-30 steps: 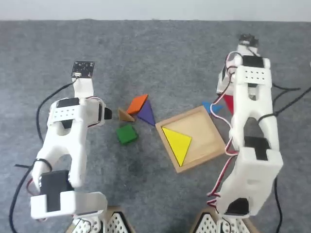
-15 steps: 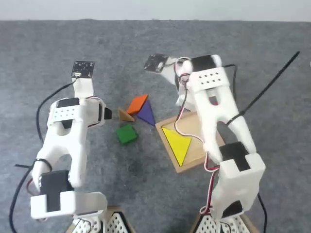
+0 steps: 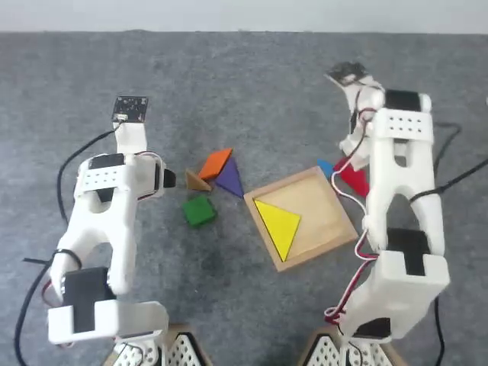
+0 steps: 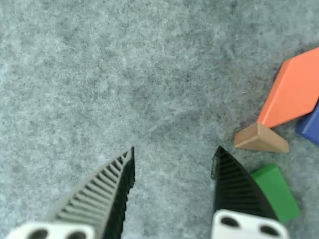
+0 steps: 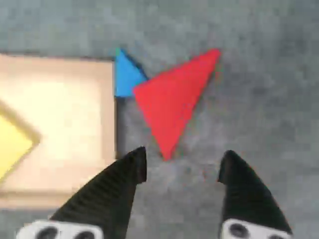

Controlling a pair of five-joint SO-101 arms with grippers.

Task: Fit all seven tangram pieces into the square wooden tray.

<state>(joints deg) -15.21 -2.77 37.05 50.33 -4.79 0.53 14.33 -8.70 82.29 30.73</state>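
The square wooden tray lies tilted mid-table with a yellow triangle inside it. Left of it lie an orange parallelogram, a purple triangle, a small brown triangle and a green square. A blue triangle and a red triangle rest touching each other on the mat at the tray's far right corner. My right gripper hangs open just above the red triangle's tip. My left gripper is open over bare mat, beside the brown triangle and green square.
Grey felt mat covers the table, with open room at the back and in front of the tray. The two arm bases stand at the near edge.
The right arm swung left over the tray's far corner half a second ago and has come back right, over the red and blue triangles. The left arm and all pieces but the red triangle stayed still.
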